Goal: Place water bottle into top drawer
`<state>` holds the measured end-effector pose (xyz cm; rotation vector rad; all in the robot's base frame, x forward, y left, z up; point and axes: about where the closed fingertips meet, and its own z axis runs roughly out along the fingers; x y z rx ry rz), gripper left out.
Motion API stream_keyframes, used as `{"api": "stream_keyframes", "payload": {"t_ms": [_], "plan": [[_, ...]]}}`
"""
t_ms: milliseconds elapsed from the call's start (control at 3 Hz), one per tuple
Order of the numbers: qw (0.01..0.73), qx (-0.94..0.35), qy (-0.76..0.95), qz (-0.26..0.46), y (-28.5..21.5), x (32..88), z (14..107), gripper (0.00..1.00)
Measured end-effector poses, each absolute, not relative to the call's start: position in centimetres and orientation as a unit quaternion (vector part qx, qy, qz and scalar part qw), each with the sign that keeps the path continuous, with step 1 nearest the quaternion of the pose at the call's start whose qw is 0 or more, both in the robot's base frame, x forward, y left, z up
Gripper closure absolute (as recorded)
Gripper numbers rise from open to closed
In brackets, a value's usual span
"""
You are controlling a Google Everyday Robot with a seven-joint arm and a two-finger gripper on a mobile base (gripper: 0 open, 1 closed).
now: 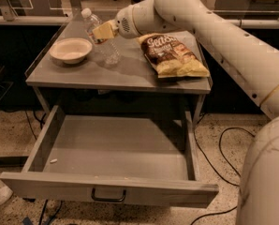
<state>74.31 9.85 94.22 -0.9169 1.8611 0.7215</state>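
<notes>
The water bottle [101,37] is a small clear plastic bottle with a white cap. It leans to the left over the grey tabletop [130,71], its base at or just above the surface. My gripper [102,31] is shut on the water bottle around its label band, reaching in from the right. The top drawer [111,156] is pulled wide open below the tabletop, its grey front panel and dark bar handle [108,197] nearest the camera. Its inside holds only a small white scrap at the left.
A beige bowl [71,49] sits on the tabletop left of the bottle. A brown chip bag [174,55] lies on the right side. Black cables [223,158] run on the speckled floor at right.
</notes>
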Motion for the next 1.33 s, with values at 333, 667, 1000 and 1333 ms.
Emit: {"api": "stream_keyframes", "payload": {"t_ms": [333,667,1000,1333], "plan": [[0.455,-0.372,0.754,0.293,9.9,74.3,94.2,1.0],[0.455,-0.376,0.745,0.31,9.9,73.5,96.3,1.0],[0.46,-0.37,0.735,0.332,6.6,69.1,101.8,1.0],[0.46,-0.37,0.736,0.332,6.5,69.1,101.8,1.0]]}}
